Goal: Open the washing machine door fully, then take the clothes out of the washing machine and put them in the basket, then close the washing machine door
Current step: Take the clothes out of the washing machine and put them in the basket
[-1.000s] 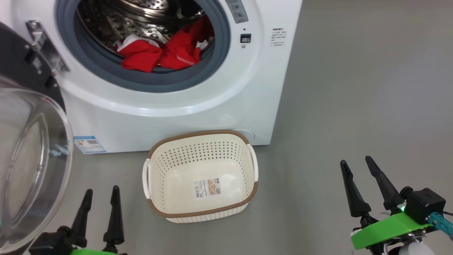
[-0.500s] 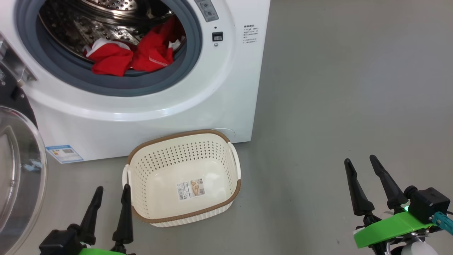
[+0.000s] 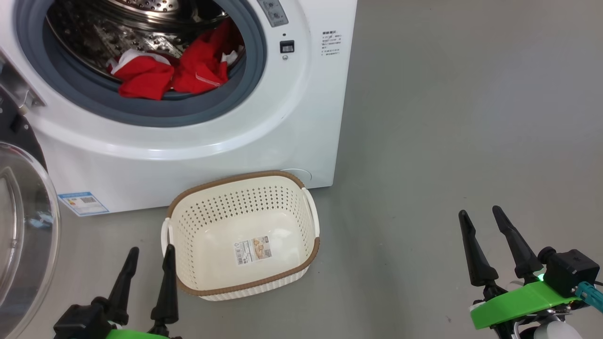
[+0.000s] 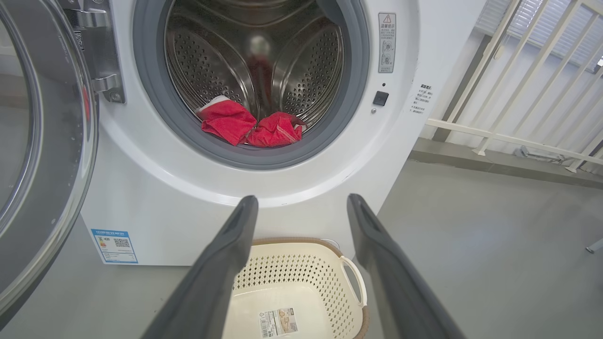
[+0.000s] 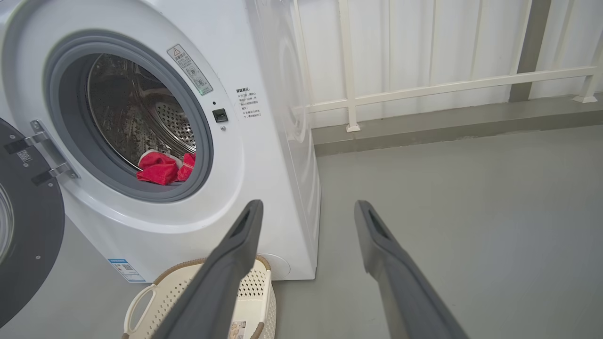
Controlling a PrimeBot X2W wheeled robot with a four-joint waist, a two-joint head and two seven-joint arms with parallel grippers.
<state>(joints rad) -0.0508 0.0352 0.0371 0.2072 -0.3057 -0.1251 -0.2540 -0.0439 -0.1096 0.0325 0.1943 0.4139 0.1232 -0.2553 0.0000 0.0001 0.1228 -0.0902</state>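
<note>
The white washing machine (image 3: 282, 122) stands with its door (image 3: 21, 226) swung open to the left, the glass bowl at the head view's left edge. Red clothes (image 3: 174, 75) with white trim lie at the front of the steel drum, behind the grey gasket. On the floor in front of the machine sits the cream basket (image 3: 242, 235), holding nothing but its paper label. My left gripper (image 3: 150, 252) is open, low at the basket's near-left corner. My right gripper (image 3: 480, 214) is open over bare floor, well to the basket's right. In the left wrist view the clothes (image 4: 249, 127) show above the basket (image 4: 292, 292).
Grey floor (image 3: 447, 117) spreads to the right of the machine. A white railing (image 5: 447, 84) and a raised kerb run behind it. The open door (image 5: 28, 226) takes up the room to the left of the basket (image 5: 198, 301). A blue label sticker (image 3: 82, 202) is low on the machine's front.
The head camera has swung right, so machine, door and basket sit further left in the picture. Both grippers stay open and nearly still.
</note>
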